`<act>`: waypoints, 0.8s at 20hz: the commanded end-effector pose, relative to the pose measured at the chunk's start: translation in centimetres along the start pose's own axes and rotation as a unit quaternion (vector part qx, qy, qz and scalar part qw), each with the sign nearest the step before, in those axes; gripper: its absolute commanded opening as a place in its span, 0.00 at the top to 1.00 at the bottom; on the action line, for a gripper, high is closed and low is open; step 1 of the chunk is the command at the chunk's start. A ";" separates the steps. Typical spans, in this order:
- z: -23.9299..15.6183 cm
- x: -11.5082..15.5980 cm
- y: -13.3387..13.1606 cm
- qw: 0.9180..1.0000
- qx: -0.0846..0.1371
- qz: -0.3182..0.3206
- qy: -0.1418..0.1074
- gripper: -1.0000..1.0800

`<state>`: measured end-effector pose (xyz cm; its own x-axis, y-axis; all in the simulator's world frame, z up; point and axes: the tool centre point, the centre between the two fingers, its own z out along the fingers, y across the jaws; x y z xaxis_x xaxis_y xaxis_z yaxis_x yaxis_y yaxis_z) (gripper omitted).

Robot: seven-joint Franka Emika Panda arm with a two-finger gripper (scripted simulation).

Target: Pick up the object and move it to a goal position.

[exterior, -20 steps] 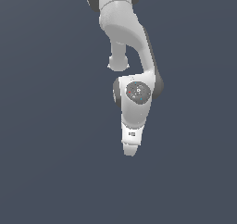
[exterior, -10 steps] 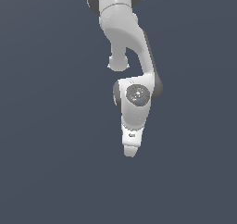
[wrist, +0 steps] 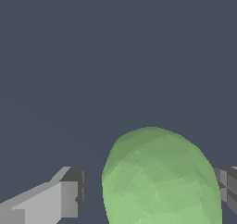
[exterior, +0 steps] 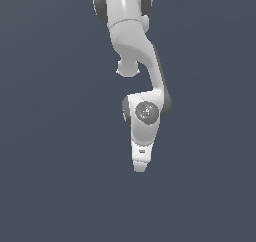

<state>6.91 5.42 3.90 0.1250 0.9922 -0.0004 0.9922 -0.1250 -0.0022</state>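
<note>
In the wrist view, a rounded pale green object lies between the two fingers of my gripper. One grey fingertip stands a small gap away from the object's side. The other fingertip shows at the object's opposite edge, partly hidden behind it. The jaws are apart and straddle the object. The exterior view shows the white arm hanging down to its hand. There the fingers and the green object are hidden behind the hand. No goal marker shows in either view.
A plain dark blue-grey surface fills the background of both views. An upper joint of the arm sits at the top of the exterior view. No other objects are visible.
The arm's hand has dropped slightly lower in the exterior view over the last second. Its sideways position is unchanged.
</note>
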 end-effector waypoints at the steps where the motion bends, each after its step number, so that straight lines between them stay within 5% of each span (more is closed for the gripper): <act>1: 0.0 0.0 0.1 1.000 -0.001 0.000 0.000 0.04; 2: 0.0 0.0 0.1 1.000 -0.001 0.000 0.000 1.00; 16: 0.0 0.0 0.4 1.000 -0.001 0.000 0.000 1.00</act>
<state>7.16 5.38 3.89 0.1252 0.9921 -0.0001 0.9921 -0.1252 -0.0003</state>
